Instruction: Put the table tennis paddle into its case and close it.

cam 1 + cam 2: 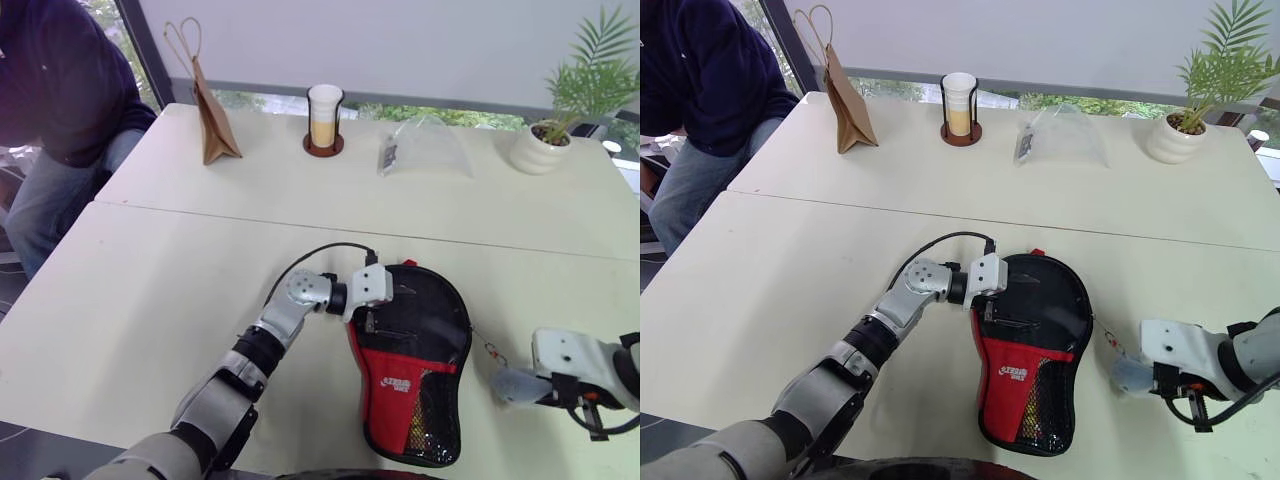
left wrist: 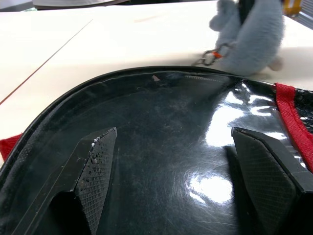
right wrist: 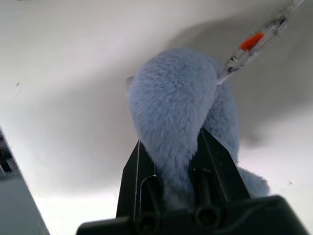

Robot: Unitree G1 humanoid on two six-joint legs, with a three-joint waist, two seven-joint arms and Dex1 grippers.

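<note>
a person (image 1: 50,90) in dark clothing is seated at the far left of the table (image 1: 150,300). on the far half a paper bag (image 1: 212,120), a cup (image 1: 324,118), a clear plastic bag (image 1: 420,150) and a potted plant (image 1: 560,125) are lined up. the left gripper (image 1: 385,308) is laid on the rounded top of the case (image 1: 415,370), fingers (image 2: 98,171) spread wide against the glossy black panel, nothing clamped. the table tennis paddle cannot be seen; it is judged to be inside. the right gripper (image 1: 520,385) is pinched shut on the grey fuzzy charm (image 3: 176,122), chain (image 1: 485,345) running to the case. if the charm is pulled too hard, the case could be dragged from under the left gripper, or the chain snapped.
</note>
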